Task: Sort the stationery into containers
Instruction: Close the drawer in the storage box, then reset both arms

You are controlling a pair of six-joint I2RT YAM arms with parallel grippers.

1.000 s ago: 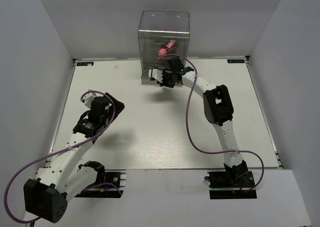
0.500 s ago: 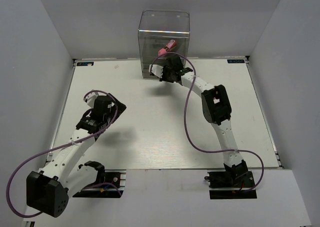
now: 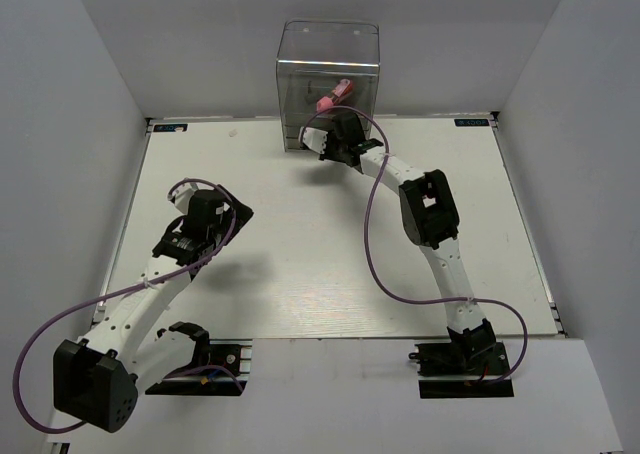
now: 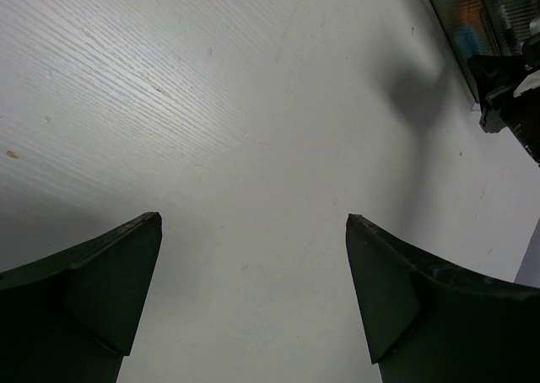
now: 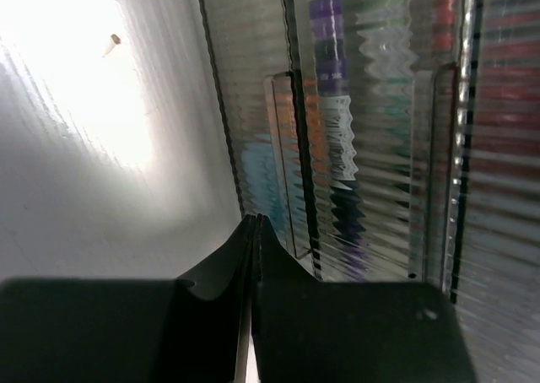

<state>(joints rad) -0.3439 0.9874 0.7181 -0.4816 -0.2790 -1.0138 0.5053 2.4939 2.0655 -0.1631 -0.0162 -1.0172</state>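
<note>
Sorting looks nearly done, since all stationery [image 5: 336, 138] in view, a pink marker [image 3: 333, 94] among it, lies inside the clear box [image 3: 328, 49] (its ribbed drawer front [image 5: 498, 147] blurs the rest), where the right gripper [image 5: 255, 231], fingers [image 5: 219, 273] together, perhaps pushes that drawer shut; the left gripper [image 4: 253, 223] hangs spread.

The right gripper [image 5: 256, 223] fills the bottom edge, its dark fingers pressed together with only a thin seam between them, tips close before the tall clear ribbed plastic box [image 5: 384, 155]. Behind its wavy drawer fronts shows blurred purple, green, orange, blue and red stationery [image 5: 326, 29]. Left lies the white table [image 5: 76, 172], bearing one small tan speck [image 5: 112, 42].
</note>
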